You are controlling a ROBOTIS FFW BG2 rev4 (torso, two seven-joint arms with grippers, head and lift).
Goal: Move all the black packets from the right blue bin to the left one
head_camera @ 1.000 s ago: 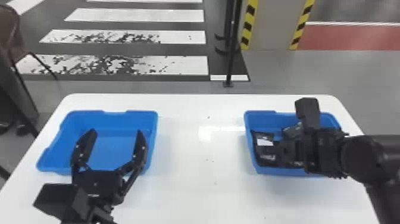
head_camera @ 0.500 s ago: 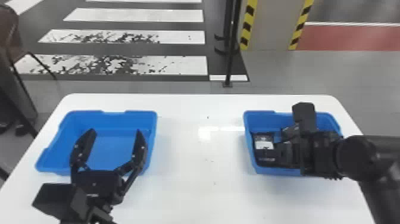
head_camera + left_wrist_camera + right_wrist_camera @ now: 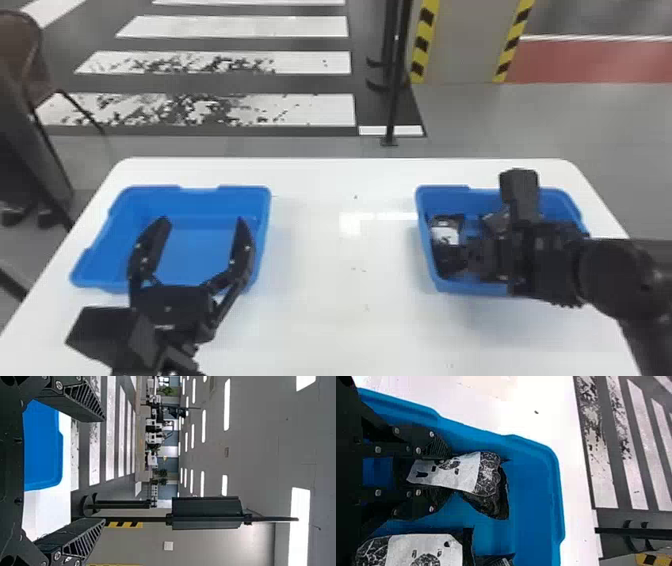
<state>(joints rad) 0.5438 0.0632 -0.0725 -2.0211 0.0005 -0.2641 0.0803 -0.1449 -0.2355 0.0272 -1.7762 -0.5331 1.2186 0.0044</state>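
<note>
Slip risk: end-hold.
Head view: left gripper (image 3: pixel 203 222) open, lower left, over left blue bin (image 3: pixel 245 200); right blue bin (image 3: pixel 442 197) at right. Left wrist view: left gripper gapes, empty. Right wrist view: right gripper (image 3: pixel 450 472) pinches 1 black packet (image 3: pixel 488 473) in the right blue bin; lifted, it could swing loose.

No legible txt or nos.

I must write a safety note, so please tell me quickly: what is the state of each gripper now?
Left gripper: open, holding nothing.
Right gripper: closed on a black packet in the right blue bin.
</note>
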